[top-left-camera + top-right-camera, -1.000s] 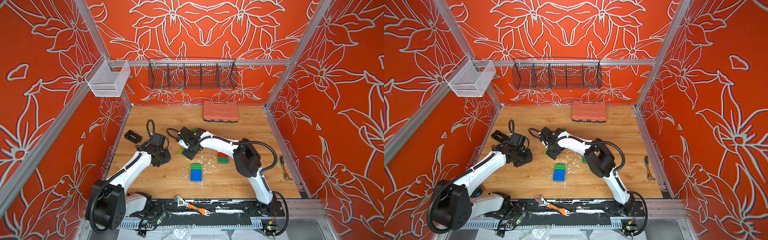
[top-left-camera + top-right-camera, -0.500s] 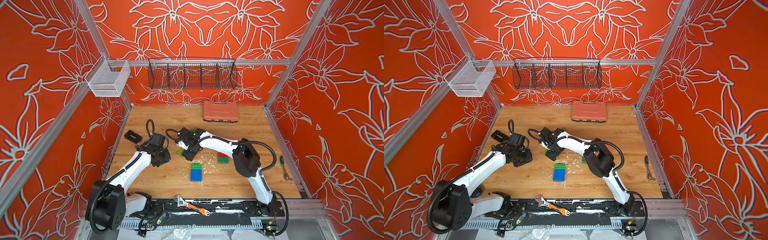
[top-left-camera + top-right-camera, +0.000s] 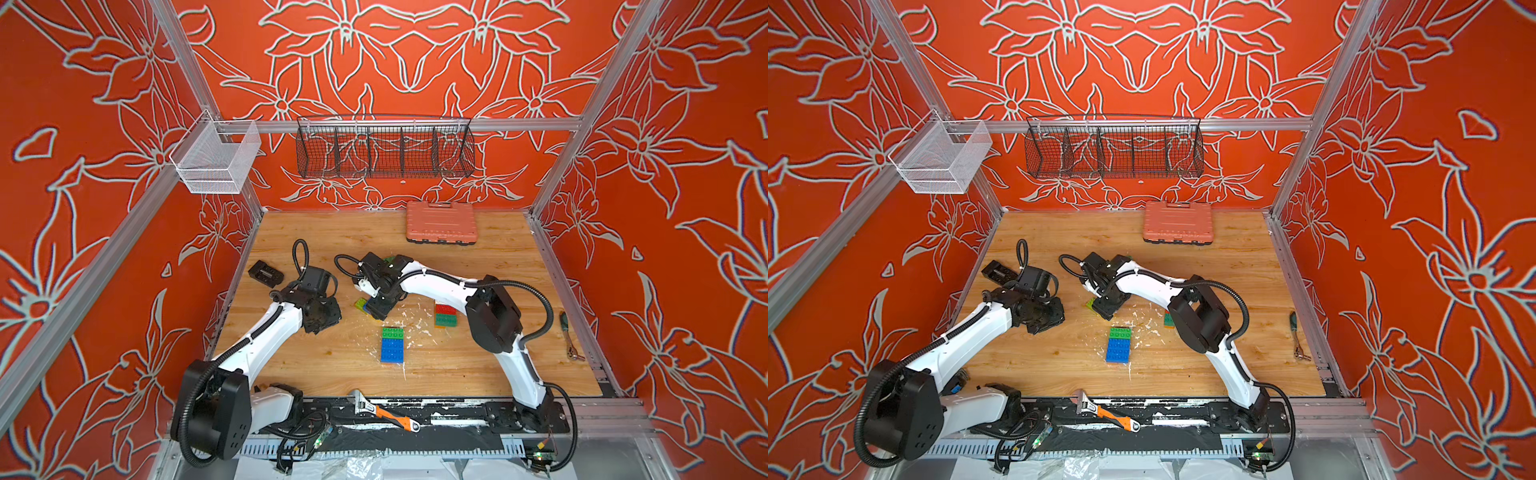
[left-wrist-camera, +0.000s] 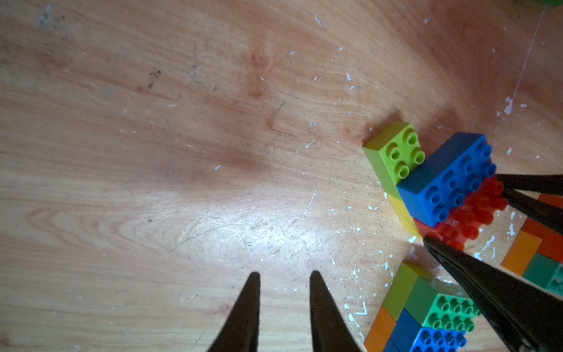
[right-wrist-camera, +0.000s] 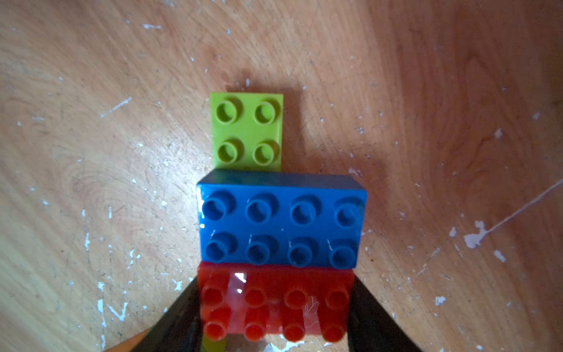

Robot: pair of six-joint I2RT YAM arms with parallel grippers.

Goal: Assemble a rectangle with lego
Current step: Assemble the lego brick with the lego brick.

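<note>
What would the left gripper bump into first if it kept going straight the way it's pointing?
Probably just the bare wooden table. The left gripper aims at plain wood, jaws slightly apart, holding nothing. The red brick held by the right gripper lies off to the side, out of that line.

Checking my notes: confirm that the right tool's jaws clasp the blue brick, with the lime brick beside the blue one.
Wrong brick: the right wrist view shows the right tool clasping the red brick between its jaws, not the blue brick. The lime brick does sit beside the blue one.
</note>
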